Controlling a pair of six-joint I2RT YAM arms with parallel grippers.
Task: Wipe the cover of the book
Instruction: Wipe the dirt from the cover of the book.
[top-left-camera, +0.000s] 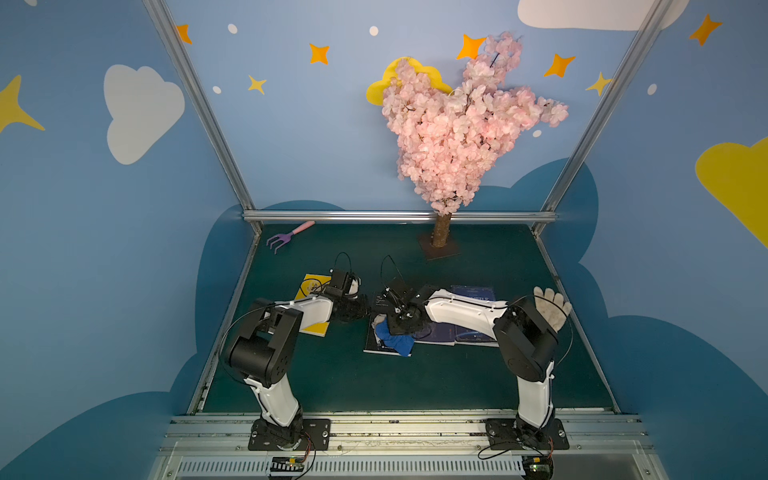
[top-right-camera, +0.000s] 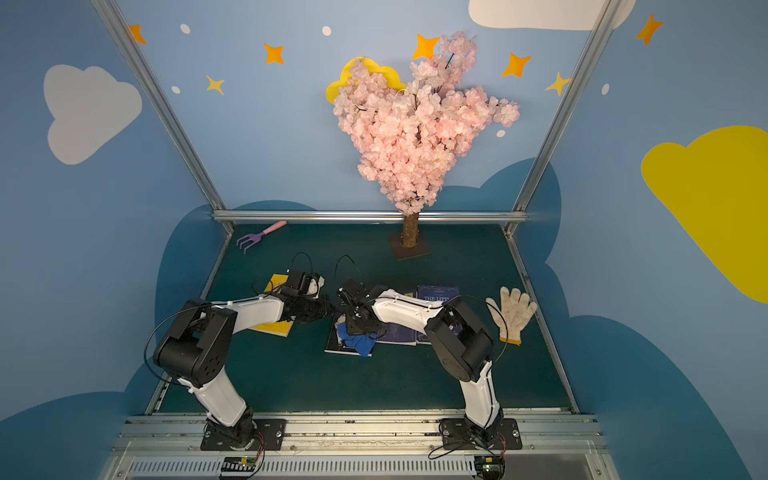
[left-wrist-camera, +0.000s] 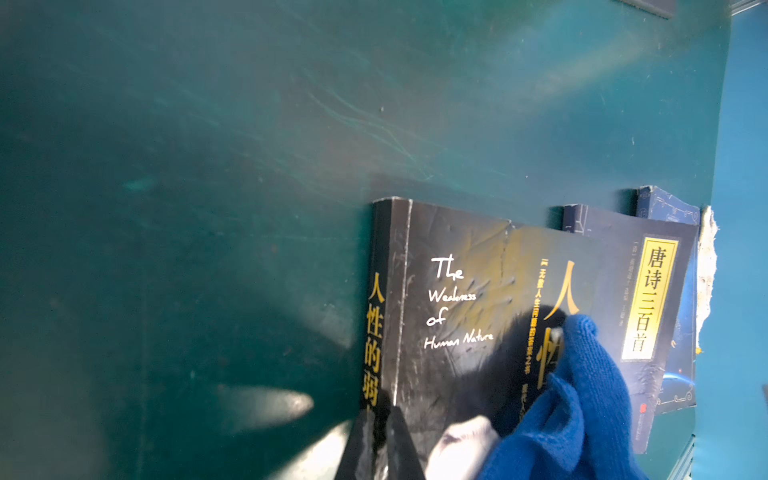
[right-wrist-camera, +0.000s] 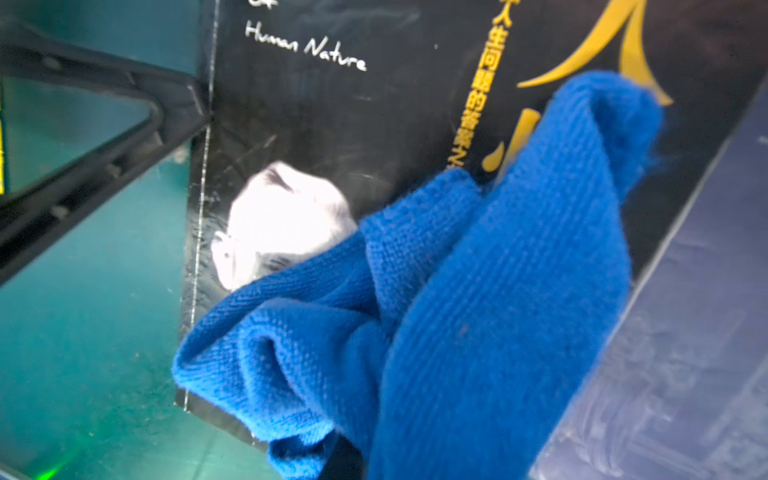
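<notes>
right gripper (top-left-camera: 401, 323) clamped on blue cloth (right-wrist-camera: 457, 311) | black book (right-wrist-camera: 332, 104) braced by closed left gripper (top-left-camera: 365, 308) | flat, even strokes advised

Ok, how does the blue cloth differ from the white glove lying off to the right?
The blue cloth is bunched on the black book, clamped in the right gripper; the white glove lies flat on the table, fingers spread, nothing touching it. The cloth is deep blue; the glove is off-white with a yellow cuff. Both are soft fabric.
</notes>
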